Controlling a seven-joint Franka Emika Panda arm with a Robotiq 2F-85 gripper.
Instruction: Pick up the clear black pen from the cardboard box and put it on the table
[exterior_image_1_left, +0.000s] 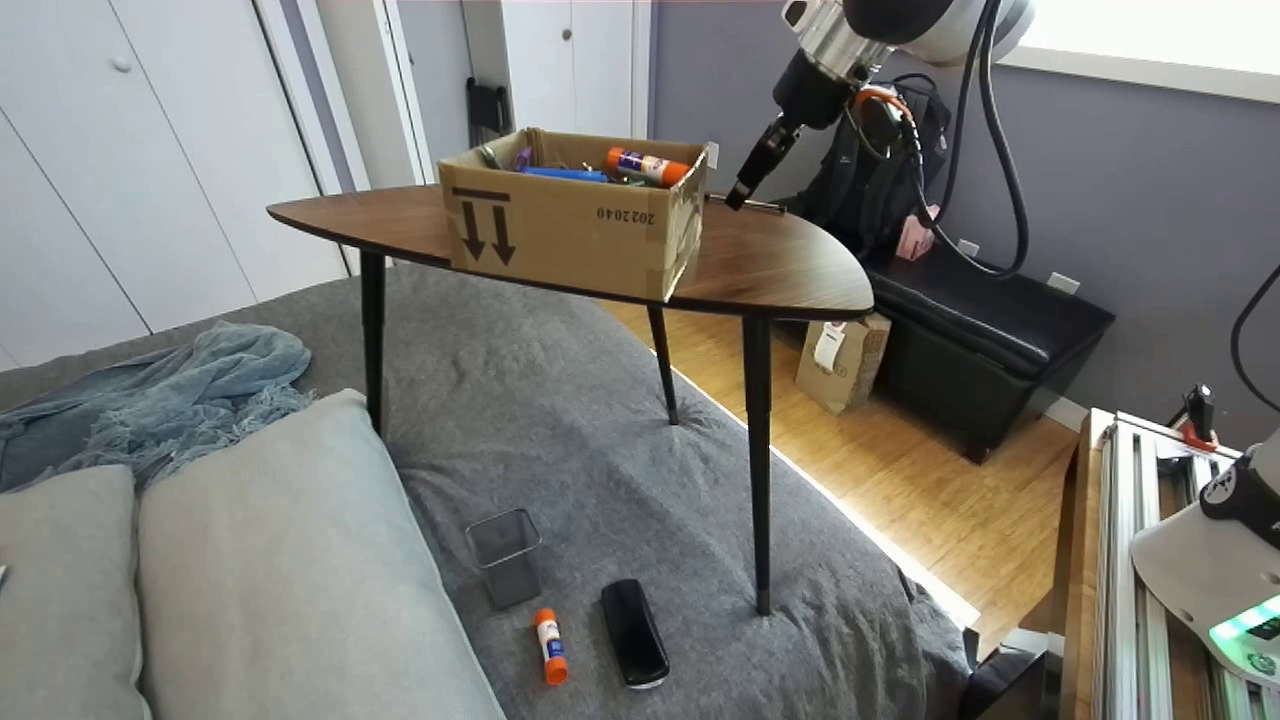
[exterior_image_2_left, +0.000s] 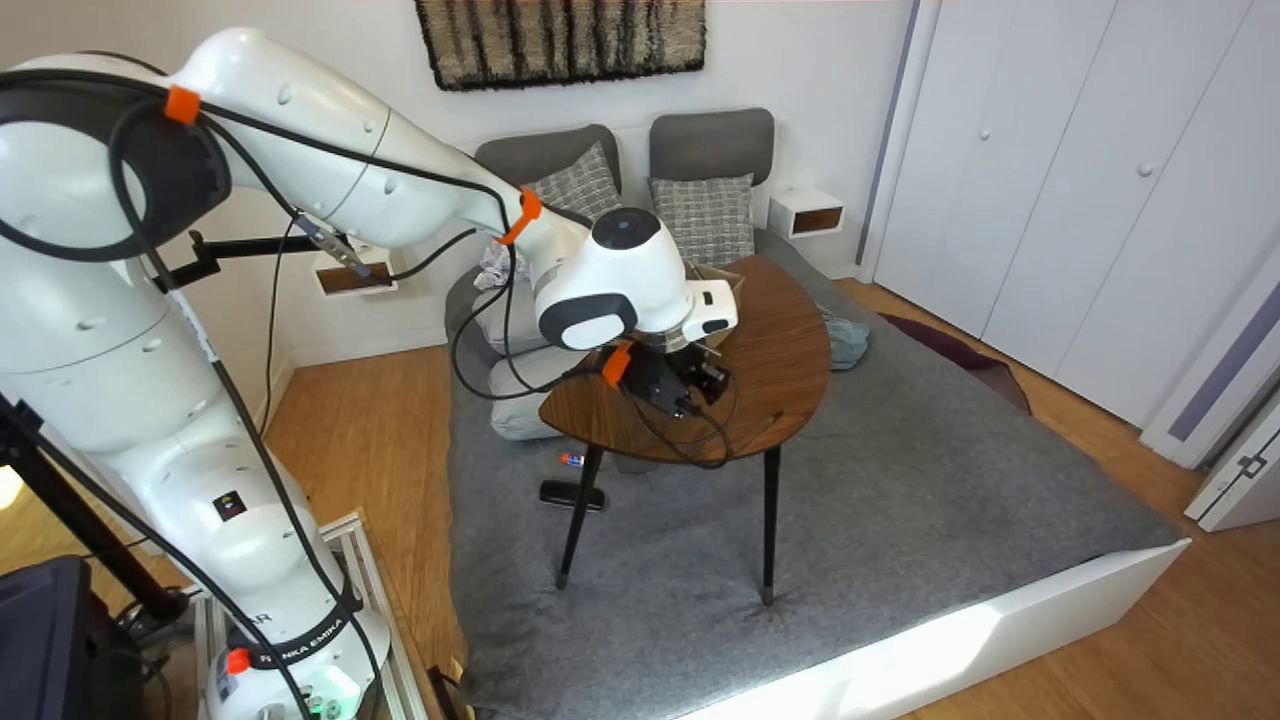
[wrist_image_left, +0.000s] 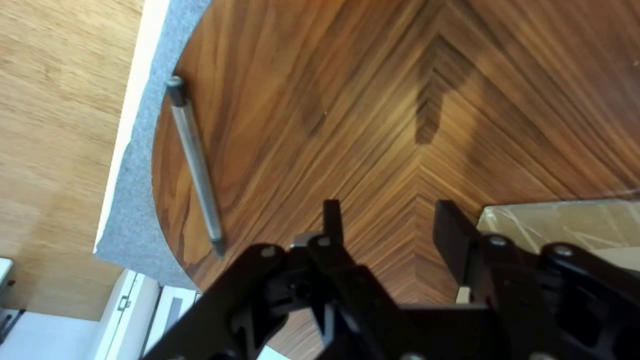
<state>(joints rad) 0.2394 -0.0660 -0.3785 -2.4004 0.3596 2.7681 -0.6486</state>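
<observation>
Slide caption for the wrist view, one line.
Open gripper above the wooden table, clear black pen lying near its edge.

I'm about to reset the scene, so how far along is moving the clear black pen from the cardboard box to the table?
Done, it seems: the pen lies on the table, near its rounded edge and outside the cardboard box.
In hand: nothing; the gripper is open and empty in the wrist view.
Left: probably only backing the gripper away, since it hangs over the table.
</observation>
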